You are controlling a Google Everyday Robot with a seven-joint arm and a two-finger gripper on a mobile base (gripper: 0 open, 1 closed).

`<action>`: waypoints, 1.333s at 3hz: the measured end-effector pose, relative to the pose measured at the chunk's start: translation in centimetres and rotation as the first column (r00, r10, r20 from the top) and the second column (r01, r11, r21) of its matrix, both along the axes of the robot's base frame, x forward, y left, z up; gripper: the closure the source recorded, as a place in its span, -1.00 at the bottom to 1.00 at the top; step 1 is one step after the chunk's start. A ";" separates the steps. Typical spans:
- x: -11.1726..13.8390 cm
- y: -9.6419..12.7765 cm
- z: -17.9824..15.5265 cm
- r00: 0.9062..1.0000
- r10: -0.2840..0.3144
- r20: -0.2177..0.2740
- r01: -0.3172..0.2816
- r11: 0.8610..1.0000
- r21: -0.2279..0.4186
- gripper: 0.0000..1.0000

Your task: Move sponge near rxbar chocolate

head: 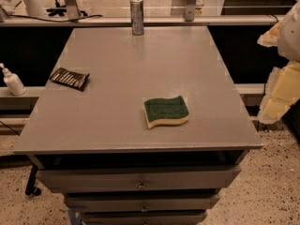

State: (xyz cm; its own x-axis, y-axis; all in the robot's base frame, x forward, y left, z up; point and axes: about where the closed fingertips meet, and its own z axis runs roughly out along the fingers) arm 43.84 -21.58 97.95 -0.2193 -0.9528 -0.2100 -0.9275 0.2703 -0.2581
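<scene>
The sponge [166, 111] has a dark green top over pale yellow foam. It lies flat on the grey table [140, 60], right of centre and towards the front. The rxbar chocolate [69, 78], a dark wrapper with pale stripes, lies flat near the table's left edge, well apart from the sponge. My gripper [279, 90] shows as pale yellow and white parts at the right edge of the view. It hangs beyond the table's right side, above floor level and away from both objects. It holds nothing that I can see.
An upright silver can [137, 16] stands at the middle of the table's far edge. A white pump bottle [12, 81] sits on a ledge left of the table. Drawers [140, 184] are below the front edge. Chair and desk legs stand behind.
</scene>
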 end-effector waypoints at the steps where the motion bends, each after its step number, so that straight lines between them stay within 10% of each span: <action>1: 0.0 0.0 0.0 1.000 0.000 0.000 0.000 1.000 0.000 -1.00; 4: 5.5 7.5 -7.2 0.996 0.088 0.025 -0.091 0.976 0.198 -1.00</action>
